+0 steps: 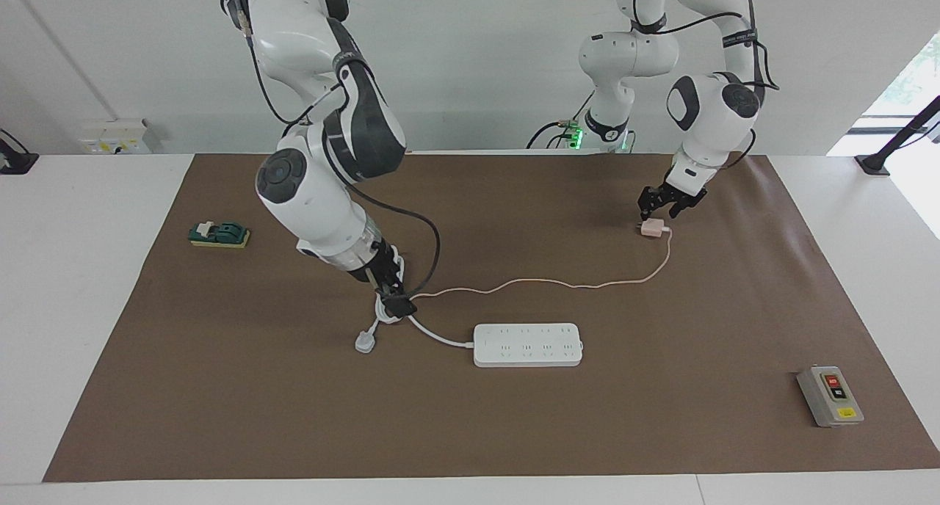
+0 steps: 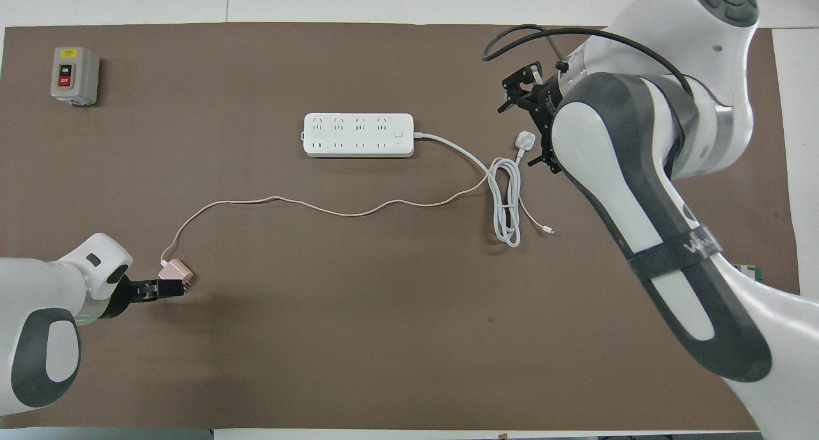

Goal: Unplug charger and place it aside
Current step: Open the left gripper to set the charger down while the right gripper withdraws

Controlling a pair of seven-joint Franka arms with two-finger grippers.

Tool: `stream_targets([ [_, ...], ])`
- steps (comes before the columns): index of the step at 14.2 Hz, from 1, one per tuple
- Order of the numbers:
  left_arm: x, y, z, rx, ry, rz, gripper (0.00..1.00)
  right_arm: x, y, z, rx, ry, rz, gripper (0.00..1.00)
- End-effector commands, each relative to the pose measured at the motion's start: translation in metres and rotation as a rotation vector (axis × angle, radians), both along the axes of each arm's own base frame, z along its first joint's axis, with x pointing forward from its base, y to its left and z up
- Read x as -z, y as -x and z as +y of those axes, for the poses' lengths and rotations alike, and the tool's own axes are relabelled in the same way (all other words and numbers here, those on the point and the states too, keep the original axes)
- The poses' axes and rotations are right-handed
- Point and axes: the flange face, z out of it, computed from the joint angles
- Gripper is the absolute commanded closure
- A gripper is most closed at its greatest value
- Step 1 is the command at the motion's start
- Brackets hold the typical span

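Note:
The pale pink charger (image 1: 651,228) lies on the brown mat toward the left arm's end, nearer to the robots than the white power strip (image 1: 527,344), and is not plugged into it. Its thin pink cable (image 1: 558,283) trails across the mat to the coiled white cord. My left gripper (image 1: 661,213) is open just above the charger. In the overhead view the left gripper (image 2: 169,288) sits right beside the charger (image 2: 177,272). My right gripper (image 1: 396,308) is high above the mat near the coiled white cord (image 1: 383,315), beside the power strip (image 2: 358,135).
A white plug (image 1: 365,341) on the thick cord lies by the right gripper. A grey switch box (image 1: 830,396) stands farther from the robots at the left arm's end. A green object on a yellow pad (image 1: 219,234) lies at the right arm's end.

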Motion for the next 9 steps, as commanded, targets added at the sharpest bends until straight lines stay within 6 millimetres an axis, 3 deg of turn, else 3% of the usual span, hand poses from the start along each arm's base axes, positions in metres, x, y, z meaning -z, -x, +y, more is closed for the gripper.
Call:
stream_targets([
  [1,-0.029,-0.016,0.016,-0.009,0.016,-0.002,0.0,-0.014,0.019,-0.032,-0.166,-0.006,-0.009,0.0],
  [5,-0.112,-0.049,0.028,-0.033,0.018,-0.006,0.0,-0.04,0.031,-0.082,-0.227,0.031,-0.02,0.0],
  [7,-0.159,-0.062,0.03,-0.062,0.014,-0.004,0.0,-0.049,0.047,-0.092,-0.303,0.199,-0.024,0.0],
  [9,-0.197,-0.068,0.028,-0.057,0.012,-0.012,0.0,-0.061,0.064,-0.101,-0.445,0.214,-0.065,0.0],
])
